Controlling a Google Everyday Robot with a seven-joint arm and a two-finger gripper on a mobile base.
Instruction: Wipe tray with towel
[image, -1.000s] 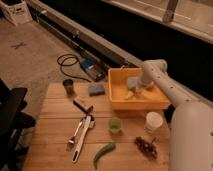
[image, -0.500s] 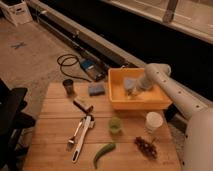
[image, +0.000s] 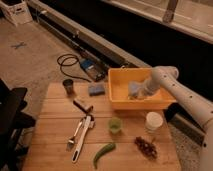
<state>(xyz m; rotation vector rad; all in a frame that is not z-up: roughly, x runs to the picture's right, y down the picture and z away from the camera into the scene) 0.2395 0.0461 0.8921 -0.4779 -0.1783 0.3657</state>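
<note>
yellow plastic forms the tray (image: 118, 96), which is placed at the far right part of the wooden table (image: 50, 150). inside it the grey-blue towel (image: 135, 89) is held by the gripper (image: 141, 92), whose fingers are closed on the cloth and lifted above the tray floor. compared with one second ago, the arm (image: 185, 97) is swung more to the right side of the tray and the towel is dragged with it, away from the left wall. the other things are not moved: a blue sponge (image: 96, 89) just beside the tray, a dark cup (image: 68, 86), a green cup (image: 115, 125), a white cup (image: 154, 121), a green pepper (image: 103, 154), grapes (image: 145, 147) and utensils (image: 80, 136) are seen on the table. behind the table a grey floor (image: 35, 55) with a black cable (image: 67, 62) and a long rail (image: 75, 31) is seen.
</note>
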